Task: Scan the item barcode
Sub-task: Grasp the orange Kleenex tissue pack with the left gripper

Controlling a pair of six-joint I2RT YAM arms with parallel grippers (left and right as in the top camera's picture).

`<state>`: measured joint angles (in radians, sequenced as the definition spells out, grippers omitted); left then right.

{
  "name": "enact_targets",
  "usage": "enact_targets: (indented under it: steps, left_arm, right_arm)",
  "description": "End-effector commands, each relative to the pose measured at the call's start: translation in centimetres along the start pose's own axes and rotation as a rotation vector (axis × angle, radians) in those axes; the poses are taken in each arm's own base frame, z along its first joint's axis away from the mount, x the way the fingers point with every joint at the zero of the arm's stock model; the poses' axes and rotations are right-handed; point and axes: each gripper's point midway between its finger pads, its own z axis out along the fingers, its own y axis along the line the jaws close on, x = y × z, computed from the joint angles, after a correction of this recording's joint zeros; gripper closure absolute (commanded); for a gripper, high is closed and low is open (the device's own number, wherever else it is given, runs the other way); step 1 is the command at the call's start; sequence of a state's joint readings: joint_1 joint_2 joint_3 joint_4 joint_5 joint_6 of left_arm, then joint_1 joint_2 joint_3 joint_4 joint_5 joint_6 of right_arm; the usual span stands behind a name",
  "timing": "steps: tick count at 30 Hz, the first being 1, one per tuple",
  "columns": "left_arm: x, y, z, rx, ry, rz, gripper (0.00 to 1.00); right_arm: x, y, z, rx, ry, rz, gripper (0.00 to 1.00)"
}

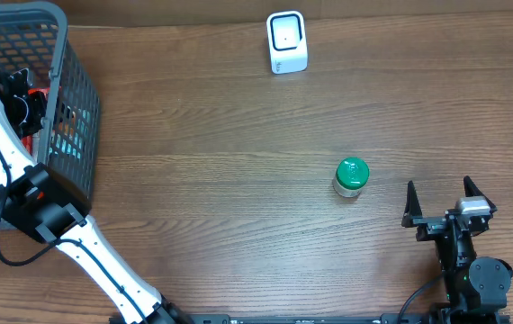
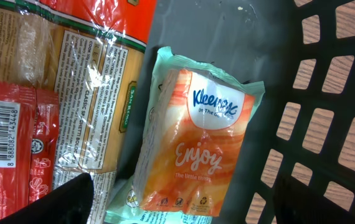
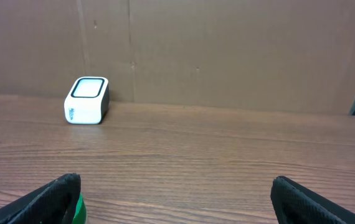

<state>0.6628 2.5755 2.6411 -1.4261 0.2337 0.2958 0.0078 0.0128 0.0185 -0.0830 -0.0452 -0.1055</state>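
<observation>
The left hand (image 2: 180, 208) is held spread, with the Kleenex pack (image 2: 196, 143) lying right between its fingers down in the basket (image 2: 327, 93), so the slick wrapper could easily get squeezed out, or the spaghetti bag (image 2: 90, 81) beside it snagged too.

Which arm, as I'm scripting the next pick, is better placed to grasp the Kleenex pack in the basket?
Left: the left gripper hovers open inside the basket, over the Kleenex pack; the right gripper sits far outside it.

Green-capped jar (image 1: 352, 176), wooden table (image 1: 202, 180) — cardboard wall (image 3: 227, 50)
</observation>
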Motion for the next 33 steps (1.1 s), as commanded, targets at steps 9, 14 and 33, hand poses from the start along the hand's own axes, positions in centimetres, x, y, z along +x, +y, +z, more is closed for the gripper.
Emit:
enact_targets:
  steps: [9,14,33]
  left_arm:
    - [1.1,-0.8,3.8,0.045,0.071,0.021,0.2]
    - [1.7,-0.7,6.0,0.055,0.106,0.018,0.19]
    - [2.9,0.9,9.8,0.014,0.16,0.012,0.19]
  right_arm:
    - [0.2,-0.1,0.0,0.002,-0.001,-0.004,0.0]
    - [0.2,-0.1,0.0,0.002,-0.001,-0.004,0.0]
    - [0.2,-0.1,0.0,0.002,-0.001,-0.004,0.0]
